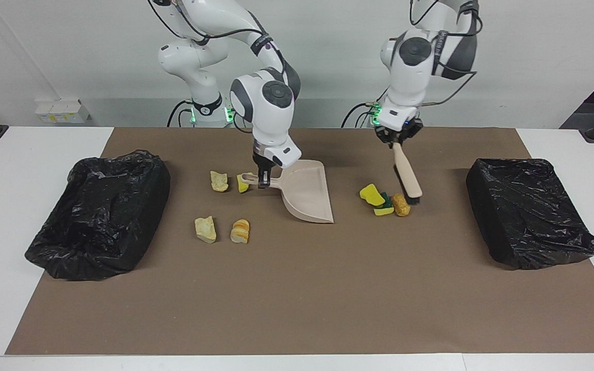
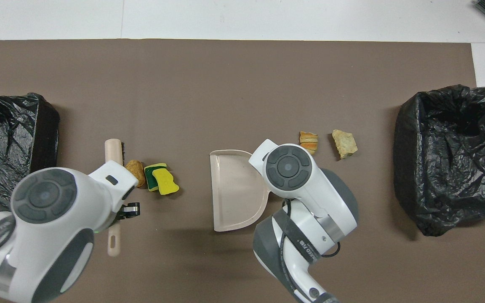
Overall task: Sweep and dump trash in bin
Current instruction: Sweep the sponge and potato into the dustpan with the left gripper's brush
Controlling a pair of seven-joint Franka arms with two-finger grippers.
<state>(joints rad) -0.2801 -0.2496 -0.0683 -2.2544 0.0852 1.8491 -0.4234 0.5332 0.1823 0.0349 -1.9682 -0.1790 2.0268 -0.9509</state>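
My right gripper (image 1: 262, 180) is shut on the handle of the beige dustpan (image 1: 304, 197), whose open edge faces a cluster of trash. That cluster holds a yellow sponge (image 1: 372, 194), a green-and-yellow sponge (image 1: 383, 208) and a tan chunk (image 1: 401, 205). My left gripper (image 1: 399, 140) is shut on the brush (image 1: 408, 175). The brush bristles sit beside the tan chunk, toward the left arm's end. In the overhead view the dustpan (image 2: 234, 189), brush (image 2: 113, 151) and sponges (image 2: 162, 179) show, and the arm hides my right gripper.
More trash lies toward the right arm's end: a beige chunk (image 1: 218, 181), a yellow piece (image 1: 243, 183), a tan chunk (image 1: 205, 229) and an orange-streaked chunk (image 1: 240, 231). A black-bagged bin (image 1: 98, 214) stands at the right arm's end and another (image 1: 531, 211) at the left arm's end.
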